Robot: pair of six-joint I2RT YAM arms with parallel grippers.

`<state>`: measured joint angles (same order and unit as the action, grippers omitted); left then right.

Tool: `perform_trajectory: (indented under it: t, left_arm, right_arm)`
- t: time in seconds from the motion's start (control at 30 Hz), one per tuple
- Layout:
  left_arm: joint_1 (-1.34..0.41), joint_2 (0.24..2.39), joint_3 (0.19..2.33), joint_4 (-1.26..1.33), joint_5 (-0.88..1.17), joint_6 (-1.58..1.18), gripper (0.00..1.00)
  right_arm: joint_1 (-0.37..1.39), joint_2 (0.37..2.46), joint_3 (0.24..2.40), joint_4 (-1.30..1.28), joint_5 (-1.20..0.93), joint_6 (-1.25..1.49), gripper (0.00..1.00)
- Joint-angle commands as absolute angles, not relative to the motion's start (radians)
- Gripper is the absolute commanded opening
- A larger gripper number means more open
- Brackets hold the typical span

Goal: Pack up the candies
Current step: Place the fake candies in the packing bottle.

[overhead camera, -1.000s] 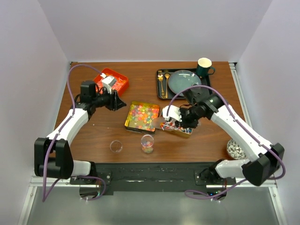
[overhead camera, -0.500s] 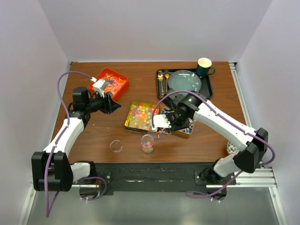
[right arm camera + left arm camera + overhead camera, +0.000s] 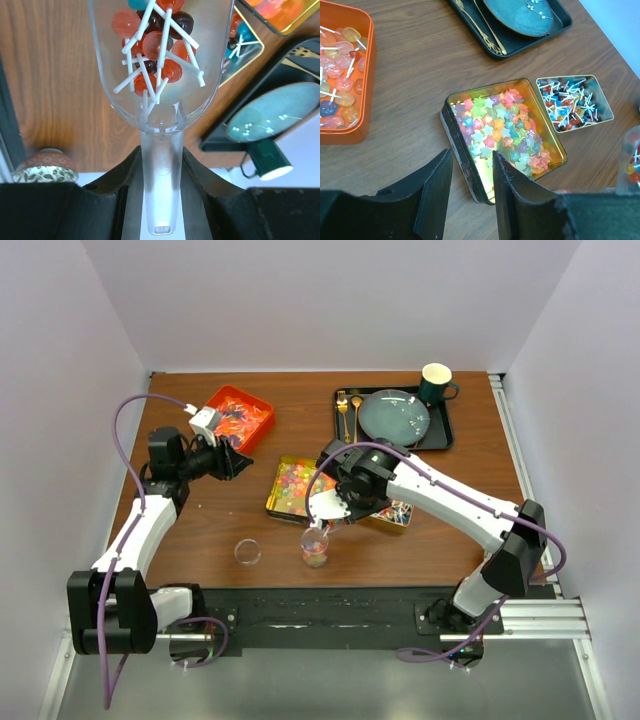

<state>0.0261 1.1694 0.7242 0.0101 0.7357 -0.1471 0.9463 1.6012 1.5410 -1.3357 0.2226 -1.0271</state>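
Observation:
My right gripper [image 3: 161,167] is shut on the handle of a clear plastic scoop [image 3: 160,85]. The scoop holds red and dark lollipop candies [image 3: 150,42] with white sticks. From above, the right gripper [image 3: 335,512] holds the scoop just over a clear cup [image 3: 314,547] partly filled with candies. My left gripper [image 3: 472,167] stands open with nothing between its fingers, above the table left of a gold tin [image 3: 547,135] of star-shaped candies [image 3: 505,125]. In the top view the left gripper [image 3: 238,462] hovers between the orange tray [image 3: 262,420] and the gold tin [image 3: 272,502].
A small tin of lollipops [image 3: 395,513] lies right of the gold tin. A clear round lid lies near the front edge. At the back, a black tray [image 3: 442,436] carries a plate, gold cutlery and a dark mug [image 3: 436,383]. A patterned bowl [image 3: 45,166] sits at the right.
My right arm has swung left from the small tin, carrying the loaded scoop to above the filled cup. The left arm has drawn back a little to the left, still open.

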Motion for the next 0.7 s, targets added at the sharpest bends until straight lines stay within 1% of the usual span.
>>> perform_trajectory:
  t: [0.0,0.43,0.67]
  left_arm:
    - [0.041,1.149,0.718,0.064,0.735,-0.164,0.42]
    - [0.054,1.143,0.710,0.083,0.738,-0.187,0.43]
    - [0.054,1.143,0.706,0.095,0.741,-0.195,0.43]
  right_arm:
    - [0.994,1.597,1.585,-1.489,0.350,-1.046,0.00]
    - [1.057,1.608,1.568,-1.525,0.485,-1.069,0.00]
    - [1.075,1.597,1.537,-1.540,0.509,-1.057,0.00]
